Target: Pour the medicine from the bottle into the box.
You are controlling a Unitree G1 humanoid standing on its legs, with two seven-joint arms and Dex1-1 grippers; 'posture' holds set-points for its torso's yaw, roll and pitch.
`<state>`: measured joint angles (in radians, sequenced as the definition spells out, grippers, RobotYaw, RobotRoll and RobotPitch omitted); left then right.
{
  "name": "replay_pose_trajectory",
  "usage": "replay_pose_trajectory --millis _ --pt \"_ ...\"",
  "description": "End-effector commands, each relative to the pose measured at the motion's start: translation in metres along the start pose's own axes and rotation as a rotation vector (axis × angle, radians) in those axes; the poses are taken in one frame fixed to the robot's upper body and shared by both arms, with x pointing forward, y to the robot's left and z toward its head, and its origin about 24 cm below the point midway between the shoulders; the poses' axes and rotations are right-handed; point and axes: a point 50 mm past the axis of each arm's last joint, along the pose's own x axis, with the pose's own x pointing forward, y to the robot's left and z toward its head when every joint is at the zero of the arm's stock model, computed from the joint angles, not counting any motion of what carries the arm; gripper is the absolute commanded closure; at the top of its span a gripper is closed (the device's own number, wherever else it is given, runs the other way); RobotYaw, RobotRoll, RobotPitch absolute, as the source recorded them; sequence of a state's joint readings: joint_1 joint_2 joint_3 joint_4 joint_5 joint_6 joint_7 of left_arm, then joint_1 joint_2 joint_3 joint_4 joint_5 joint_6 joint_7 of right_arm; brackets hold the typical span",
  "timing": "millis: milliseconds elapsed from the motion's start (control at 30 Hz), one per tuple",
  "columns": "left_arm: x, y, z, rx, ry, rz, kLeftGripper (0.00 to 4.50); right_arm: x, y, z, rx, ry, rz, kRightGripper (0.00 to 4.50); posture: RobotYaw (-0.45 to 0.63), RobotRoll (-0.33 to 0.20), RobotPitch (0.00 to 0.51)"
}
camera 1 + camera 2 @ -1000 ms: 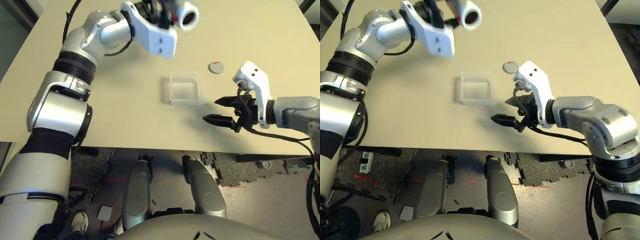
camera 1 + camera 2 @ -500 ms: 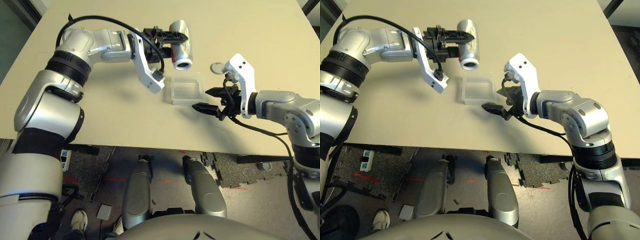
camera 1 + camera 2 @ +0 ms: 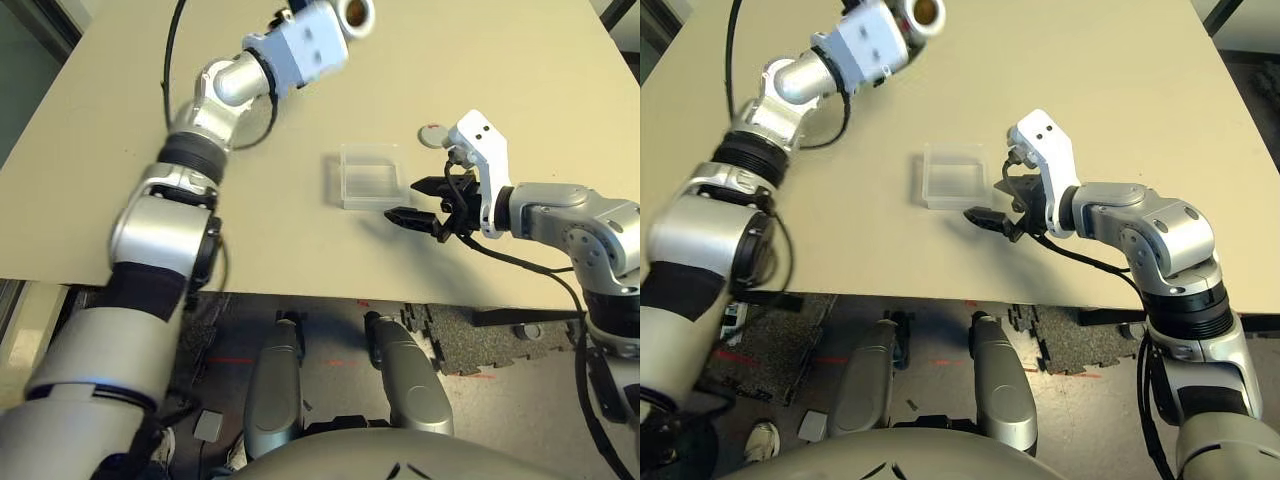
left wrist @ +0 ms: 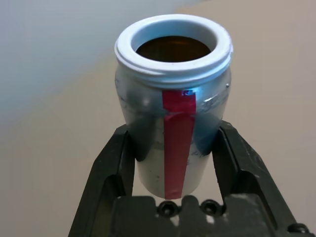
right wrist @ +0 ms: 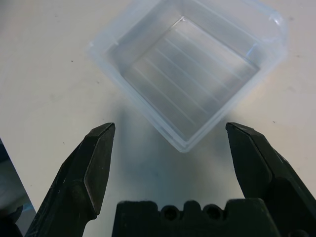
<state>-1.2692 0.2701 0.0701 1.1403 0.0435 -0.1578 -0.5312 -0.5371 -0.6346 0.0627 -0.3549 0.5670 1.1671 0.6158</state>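
Note:
My left gripper (image 4: pixel 174 131) is shut on the silver-grey bottle (image 4: pixel 173 113), which has a red strip down its side. It holds the bottle raised over the table's far side, slightly left of and beyond the box, and the bottle (image 3: pixel 355 10) shows an uncapped mouth. The clear square box (image 3: pixel 370 178) rests mid-table; its ridged bottom (image 5: pixel 190 84) shows bare. My right gripper (image 3: pixel 404 198) stands open just right of the box, near its front corner, low over the table. One black finger sits on each side of that corner, neither touching it.
The round grey cap (image 3: pixel 432 135) with a red mark lies on the table behind my right gripper, right of the box. The beige tabletop (image 3: pixel 250 230) stretches wide around the box. Its front edge runs just below my right forearm (image 3: pixel 560 215).
My left arm has swung the bottle up and away from the box's back edge to the table's far side. The right gripper moved in beside the box a second ago and has stayed.

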Motion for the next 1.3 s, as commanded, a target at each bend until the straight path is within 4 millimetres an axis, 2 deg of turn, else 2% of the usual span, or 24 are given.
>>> replay_pose_trajectory --millis 33,167,267,400,500,533,600,667,700,767,800,900,1033,1300 --pt "-0.006 -0.005 -0.022 -0.240 0.055 0.031 2.07 -0.002 0.001 -0.002 -0.011 0.025 -0.005 0.00 0.04 0.000 0.262" --pt "-0.017 -0.012 -0.053 -0.465 0.143 0.118 2.07 -0.005 -0.001 -0.001 -0.013 0.038 -0.014 0.00 0.04 0.000 0.262" --pt "-0.024 -0.015 -0.064 -0.535 0.176 0.153 2.07 -0.006 -0.001 0.000 -0.012 0.043 -0.016 0.00 0.03 0.000 0.261" --pt "-0.026 -0.013 -0.062 -0.515 0.178 0.162 2.07 -0.007 -0.001 0.000 -0.011 0.047 -0.015 0.00 0.03 0.000 0.260" --pt "-0.022 -0.005 -0.047 -0.434 0.137 0.157 2.07 -0.006 -0.001 -0.001 -0.010 0.049 -0.016 0.00 0.03 0.000 0.257" --pt "-0.020 -0.002 -0.040 -0.369 0.118 0.149 2.07 -0.006 -0.001 -0.001 -0.009 0.049 -0.017 0.00 0.03 0.000 0.257" --pt "-0.013 -0.002 -0.012 -0.030 0.036 0.071 2.07 -0.006 -0.001 -0.001 -0.009 0.049 -0.019 0.00 0.03 0.000 0.256" --pt "-0.006 -0.017 0.024 0.563 -0.076 -0.067 2.07 -0.005 -0.001 -0.002 -0.008 0.049 -0.020 0.00 0.04 0.000 0.253" --pt "-0.004 -0.033 0.038 0.926 -0.146 -0.162 2.07 -0.004 -0.001 -0.002 -0.009 0.048 -0.018 0.00 0.05 0.000 0.253" --pt "-0.005 -0.057 0.041 1.356 -0.258 -0.335 2.07 -0.002 -0.001 -0.001 -0.010 0.046 -0.014 0.00 0.05 0.000 0.248" --pt "-0.006 -0.065 0.039 1.457 -0.310 -0.401 2.07 -0.001 -0.001 -0.001 -0.012 0.043 -0.012 0.00 0.05 0.000 0.247" --pt "-0.011 -0.081 0.027 1.655 -0.419 -0.566 2.07 0.002 0.000 0.000 -0.014 0.031 -0.009 0.00 0.05 0.000 0.240" --pt "-0.014 -0.083 0.013 1.734 -0.448 -0.643 2.07 0.005 0.001 0.002 -0.011 0.013 -0.009 0.00 0.04 0.000 0.236" --pt "-0.002 -0.077 0.025 1.774 -0.469 -0.572 2.07 0.006 0.002 0.002 -0.007 -0.001 -0.011 0.00 0.04 0.000 0.229"
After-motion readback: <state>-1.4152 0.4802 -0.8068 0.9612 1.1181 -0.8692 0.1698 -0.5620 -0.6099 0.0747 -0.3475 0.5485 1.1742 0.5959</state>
